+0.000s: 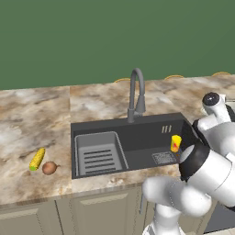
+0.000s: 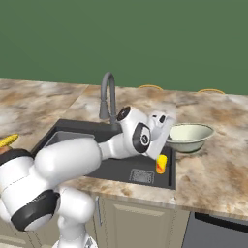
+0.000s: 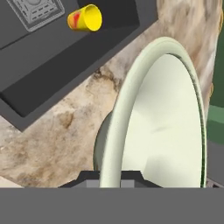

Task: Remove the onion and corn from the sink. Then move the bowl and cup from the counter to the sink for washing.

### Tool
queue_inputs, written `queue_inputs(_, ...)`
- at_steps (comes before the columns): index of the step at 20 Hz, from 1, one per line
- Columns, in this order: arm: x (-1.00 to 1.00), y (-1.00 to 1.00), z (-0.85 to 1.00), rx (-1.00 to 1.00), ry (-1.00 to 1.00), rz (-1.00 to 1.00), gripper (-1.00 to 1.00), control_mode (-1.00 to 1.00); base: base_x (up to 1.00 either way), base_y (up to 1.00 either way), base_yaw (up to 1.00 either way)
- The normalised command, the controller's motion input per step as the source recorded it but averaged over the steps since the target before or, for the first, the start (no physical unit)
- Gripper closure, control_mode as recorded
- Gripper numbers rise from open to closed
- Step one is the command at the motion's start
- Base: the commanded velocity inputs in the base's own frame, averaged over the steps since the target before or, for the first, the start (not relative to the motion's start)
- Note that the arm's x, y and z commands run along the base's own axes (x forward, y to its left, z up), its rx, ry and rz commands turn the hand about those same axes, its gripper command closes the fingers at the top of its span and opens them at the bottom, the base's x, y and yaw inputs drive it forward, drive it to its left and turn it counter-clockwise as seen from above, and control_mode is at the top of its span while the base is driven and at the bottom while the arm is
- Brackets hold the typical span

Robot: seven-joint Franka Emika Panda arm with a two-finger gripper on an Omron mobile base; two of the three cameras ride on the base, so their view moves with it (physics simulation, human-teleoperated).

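The pale cream-green bowl (image 2: 191, 135) stands upright on the counter (image 2: 218, 164), just right of the sink (image 2: 169, 181). My gripper (image 2: 166, 131) is shut on the bowl's near rim; in the hand view the rim of the bowl (image 3: 166, 122) runs between the two fingertips of my gripper (image 3: 110, 177). The yellow cup (image 2: 161, 164) with its red mark is inside the sink toward the back right corner, seen too as the cup (image 1: 176, 143) and the cup (image 3: 85, 18) lying by the drain grate. Corn (image 1: 37, 159) and onion (image 1: 49, 168) lie on the counter (image 1: 27, 124) left of the sink (image 1: 137, 133).
The grey gooseneck faucet (image 1: 136, 94) rises behind the sink's middle. A ribbed rack insert (image 1: 98, 153) fills the basin's left half. My own arm crosses over the basin in the right base view. A dark appliance front (image 2: 218, 232) sits below the counter at right.
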Motion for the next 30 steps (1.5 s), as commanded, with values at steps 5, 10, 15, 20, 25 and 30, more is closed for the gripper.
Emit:
queue_inputs(5, -0.02, 0.37, 0.12, -0.03, 0.01, 0.03, 1.0, -1.0, 0.0, 0.0, 0.0)
queue_inputs(10, 0.0, 0.32, 0.06, 0.01, 0.06, 0.03, 1.0, -1.0, 0.0, 0.0, 0.0)
queue_inputs(15, 0.04, 0.27, 0.12, 0.07, 0.08, 0.05, 1.0, -1.0, 0.0, 0.0, 0.0)
queue_inputs(20, 0.0, 0.3, 0.17, 0.09, 0.02, 0.07, 1.0, -1.0, 0.0, 0.0, 0.0)
queue_inputs(25, 0.0, 0.28, 0.11, 0.12, 0.02, 0.08, 1.0, -1.0, 0.0, 0.0, 0.0)
queue_inputs(30, 0.0, 0.27, 0.04, 0.14, 0.0, 0.06, 1.0, -1.0, 0.0, 0.0, 0.0)
